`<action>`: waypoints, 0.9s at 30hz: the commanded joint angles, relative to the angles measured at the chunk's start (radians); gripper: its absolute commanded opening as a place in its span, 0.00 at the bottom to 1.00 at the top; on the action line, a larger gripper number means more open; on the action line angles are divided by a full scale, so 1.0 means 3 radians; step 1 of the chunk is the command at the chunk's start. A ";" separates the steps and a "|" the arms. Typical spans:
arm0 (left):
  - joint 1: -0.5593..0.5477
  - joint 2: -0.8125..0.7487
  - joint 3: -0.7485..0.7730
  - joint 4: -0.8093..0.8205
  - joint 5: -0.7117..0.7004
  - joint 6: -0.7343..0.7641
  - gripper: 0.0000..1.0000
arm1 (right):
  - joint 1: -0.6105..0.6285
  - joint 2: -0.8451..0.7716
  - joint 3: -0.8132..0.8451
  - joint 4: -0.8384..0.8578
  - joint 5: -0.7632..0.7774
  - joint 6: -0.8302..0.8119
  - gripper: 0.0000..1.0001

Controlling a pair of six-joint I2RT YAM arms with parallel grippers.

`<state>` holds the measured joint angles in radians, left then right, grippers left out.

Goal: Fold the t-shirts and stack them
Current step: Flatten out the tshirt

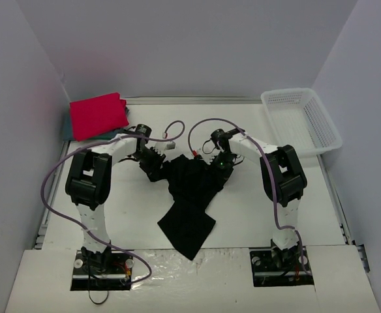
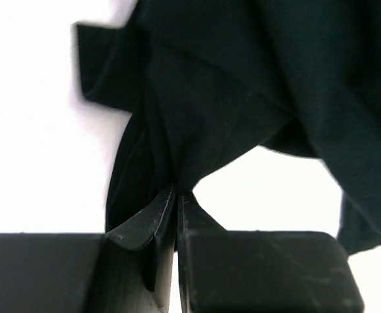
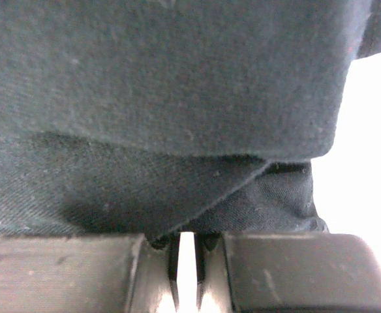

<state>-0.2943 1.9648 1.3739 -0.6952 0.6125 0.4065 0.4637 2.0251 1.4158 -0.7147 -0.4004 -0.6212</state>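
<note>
Spreading step on black t-shirt (image 1: 189, 215): left hand (image 2: 177, 199) and right hand (image 3: 187, 240) both clamped on its far edge. Next, probably: pull apart, lay flat for folding.

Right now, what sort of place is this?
Probably a robot lab cell: plain walls enclose a white table; left arm and right arm, bolted at its edge, grip a black t-shirt.
</note>
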 commanded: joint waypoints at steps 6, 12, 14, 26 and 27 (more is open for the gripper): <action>0.0177 -0.0873 -0.0034 0.0420 -0.1110 -0.0265 0.02 | -0.0267 -0.0256 0.0295 -0.0108 0.0531 0.0102 0.00; 0.0648 -0.1236 0.0487 0.0308 -0.1157 -0.0572 0.02 | -0.0803 -0.0394 0.1149 -0.0118 0.0675 0.0322 0.00; 0.0751 -0.1389 0.0635 0.0232 -0.1167 -0.0568 0.03 | -0.0911 -0.0435 0.1517 -0.0113 0.0680 0.0393 0.00; 0.0823 -0.2223 0.0734 -0.0336 -0.0856 -0.0256 0.02 | -0.1244 -0.1166 0.1480 -0.0103 0.0465 0.0332 0.00; 0.0817 -0.2325 0.0596 -0.0382 -0.0668 -0.0195 0.02 | -0.1244 -0.1217 0.1372 -0.0098 0.0450 0.0282 0.00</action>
<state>-0.0456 1.3338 1.5837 -0.7193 0.3153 0.2962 0.0975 1.7035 1.9121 -0.6998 -0.2401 -0.5137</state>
